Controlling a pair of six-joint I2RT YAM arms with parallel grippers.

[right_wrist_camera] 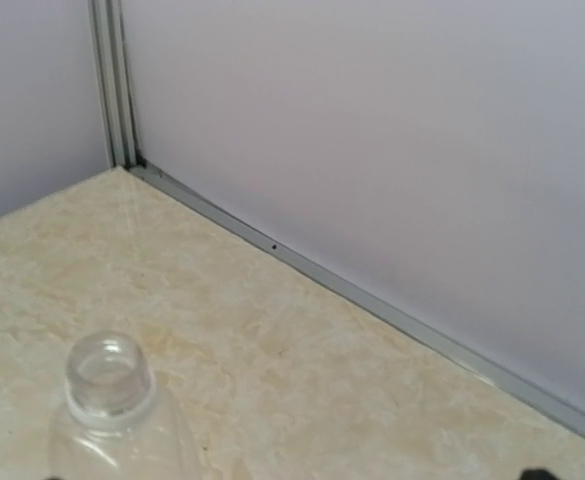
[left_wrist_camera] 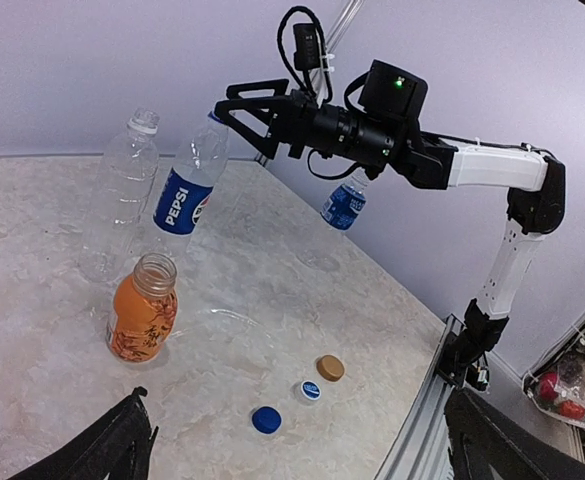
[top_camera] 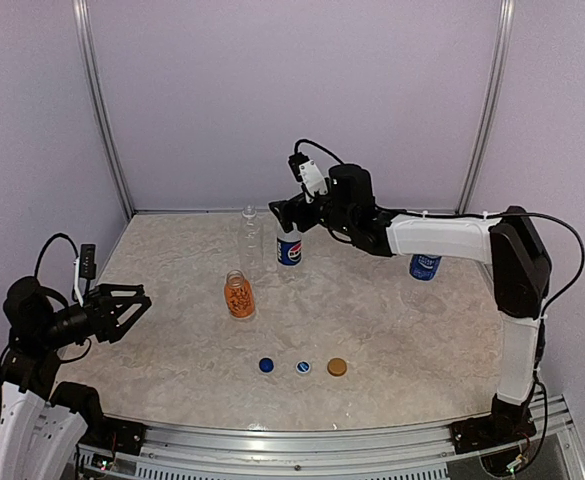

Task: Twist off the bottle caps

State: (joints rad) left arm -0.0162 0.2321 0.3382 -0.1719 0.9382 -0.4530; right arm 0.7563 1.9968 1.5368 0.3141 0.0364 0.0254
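Observation:
The Pepsi bottle (top_camera: 289,249) (left_wrist_camera: 185,196) stands at the back middle. My right gripper (top_camera: 279,213) (left_wrist_camera: 226,104) hangs open at its top, fingers spread beside the blue neck; the top external view hides that top. Left of it stands the clear bottle (top_camera: 250,234) (left_wrist_camera: 122,195) (right_wrist_camera: 107,385), its mouth uncapped. The orange bottle (top_camera: 238,294) (left_wrist_camera: 142,312) stands nearer, also uncapped. The bright-blue-label bottle (top_camera: 424,266) (left_wrist_camera: 343,206) stands behind the right arm, top hidden. My left gripper (top_camera: 124,305) (left_wrist_camera: 302,468) is open at the left, holding nothing.
Three loose caps lie in a row near the front: a blue cap (top_camera: 266,365) (left_wrist_camera: 266,419), a white-and-blue cap (top_camera: 303,367) (left_wrist_camera: 310,391) and a gold cap (top_camera: 337,367) (left_wrist_camera: 330,368). Walls close the back and sides; a metal rail (top_camera: 302,435) edges the front.

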